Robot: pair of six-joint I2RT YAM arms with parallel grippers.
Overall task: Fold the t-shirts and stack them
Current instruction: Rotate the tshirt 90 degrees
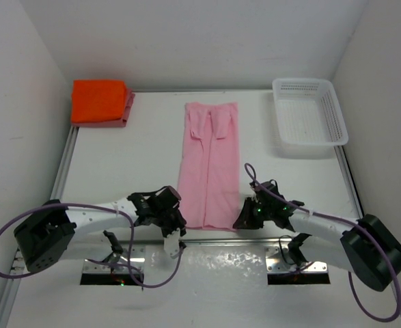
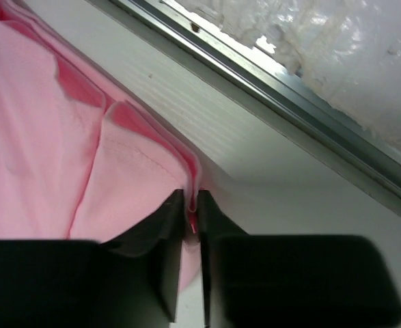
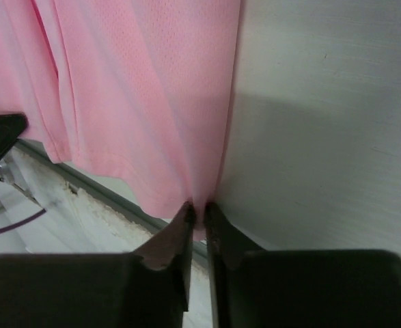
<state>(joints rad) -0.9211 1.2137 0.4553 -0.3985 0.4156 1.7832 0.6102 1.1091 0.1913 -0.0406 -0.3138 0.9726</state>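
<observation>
A light pink t-shirt (image 1: 209,164) lies folded into a long narrow strip down the middle of the table. My left gripper (image 1: 175,223) is shut on its near left corner, the cloth (image 2: 118,171) pinched between the black fingers (image 2: 166,225). My right gripper (image 1: 242,220) is shut on the near right corner, with the pink fabric (image 3: 152,102) bunched at the fingertips (image 3: 185,217). At the far left corner a folded bright orange t-shirt (image 1: 99,101) rests on a folded rose-red t-shirt (image 1: 126,113).
A white perforated basket (image 1: 307,117) stands at the far right of the table. Metal rails (image 1: 66,160) run along the table's left and right sides, and a rail (image 2: 309,116) lines the near edge close to both grippers.
</observation>
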